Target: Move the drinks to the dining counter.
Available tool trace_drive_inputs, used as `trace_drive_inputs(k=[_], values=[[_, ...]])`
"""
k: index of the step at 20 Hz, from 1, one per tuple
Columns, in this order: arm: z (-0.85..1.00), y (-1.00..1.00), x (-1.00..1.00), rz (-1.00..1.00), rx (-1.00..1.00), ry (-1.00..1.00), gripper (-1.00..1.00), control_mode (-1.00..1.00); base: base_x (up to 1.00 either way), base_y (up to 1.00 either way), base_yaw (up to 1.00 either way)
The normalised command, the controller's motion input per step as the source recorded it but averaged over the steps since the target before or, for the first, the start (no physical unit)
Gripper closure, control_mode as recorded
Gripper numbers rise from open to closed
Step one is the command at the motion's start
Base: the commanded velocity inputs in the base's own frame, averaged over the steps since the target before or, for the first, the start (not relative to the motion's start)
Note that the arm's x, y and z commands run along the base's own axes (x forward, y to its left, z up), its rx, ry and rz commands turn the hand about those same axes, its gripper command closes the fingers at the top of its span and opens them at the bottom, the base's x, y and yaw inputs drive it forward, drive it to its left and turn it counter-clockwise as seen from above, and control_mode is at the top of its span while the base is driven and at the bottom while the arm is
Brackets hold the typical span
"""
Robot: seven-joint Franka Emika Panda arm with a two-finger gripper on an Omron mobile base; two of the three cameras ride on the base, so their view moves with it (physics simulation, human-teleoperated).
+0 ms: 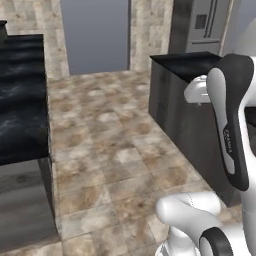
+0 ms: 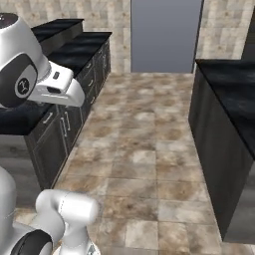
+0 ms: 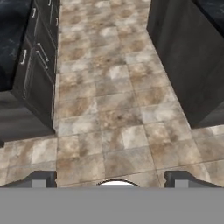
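Looking down the aisle, I have the dining counter on my left, its long axis running away from me toward the far wall, where a tall grey panel stands. Its glossy black tabletop carries a raised ledge along the far-left side, and grey panelled drawer fronts with small pale handles face the aisle. In the left base view the same black top fills the left edge.

Across the aisle on my right stands a shorter dark block with a black top, also lying lengthwise along the aisle. Behind it, in the left base view, I see a steel fridge.

Between the two runs bare brown and beige tiled floor.

My hand hangs over the floor, pointing down at the tiles, with its two dark fingertips spread wide apart and nothing between them.

I cannot make out any cans or bottle on the stretches of tabletop that I can see.
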Motion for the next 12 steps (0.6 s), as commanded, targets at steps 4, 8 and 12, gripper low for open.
trace_drive_inputs(k=[4,8,12], values=[[0.0,0.0,0.0,0.0,0.0,0.0,-1.0,1.0,-0.23,-1.0,0.02],[0.0,0.0,0.0,0.0,0.0,0.0,-1.0,1.0,-0.32,-1.0,0.18],[0.0,0.0,0.0,0.0,0.0,0.0,-1.0,1.0,-0.46,-1.0,0.35]])
